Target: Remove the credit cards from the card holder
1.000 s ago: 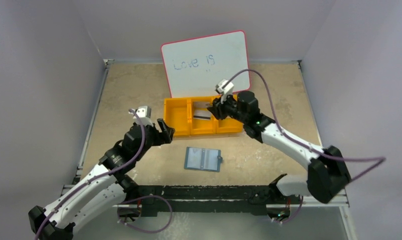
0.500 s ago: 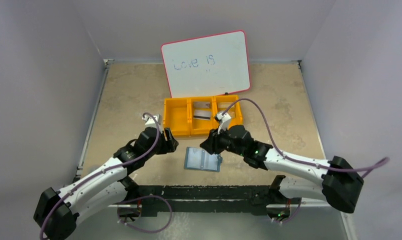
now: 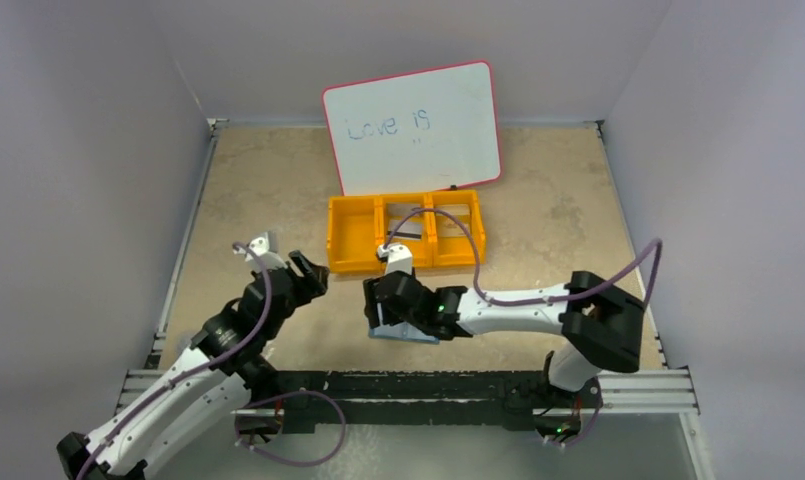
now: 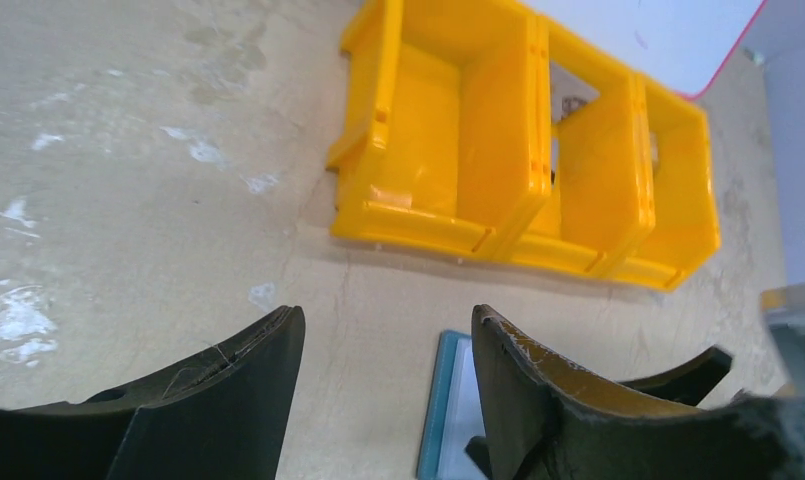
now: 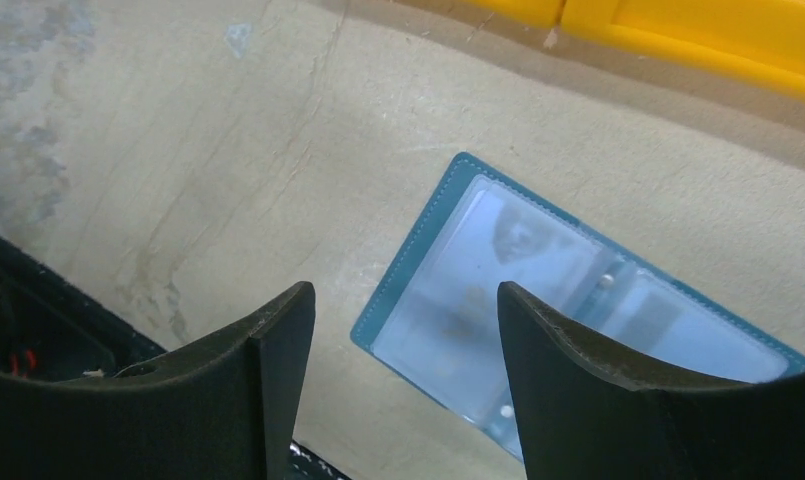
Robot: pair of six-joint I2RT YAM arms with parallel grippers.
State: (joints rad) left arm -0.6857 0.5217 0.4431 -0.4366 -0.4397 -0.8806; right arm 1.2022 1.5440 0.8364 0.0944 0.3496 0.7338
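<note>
The card holder [image 5: 538, 290] is a teal-blue wallet lying open and flat on the table, with clear pockets facing up. A blurred greyish shape shows through its left pocket. My right gripper [image 5: 403, 300] hangs open just above the wallet's left corner and holds nothing. From above, the right gripper [image 3: 380, 316] covers most of the card holder [image 3: 408, 334]. My left gripper [image 4: 386, 320] is open and empty over bare table, left of the card holder's edge [image 4: 446, 410]. Grey credit cards [image 3: 406, 230] lie in the orange bin's middle compartment.
The orange three-compartment bin [image 3: 353, 238] stands just behind the wallet. A pink-rimmed whiteboard [image 3: 413, 125] leans behind it. The table's near edge with a black rail [image 3: 408, 383] runs just in front of the wallet.
My right gripper has come from the bin down to the wallet's left side, and its jaws have widened. The left arm went toward the wallet, then drew back to the left.
</note>
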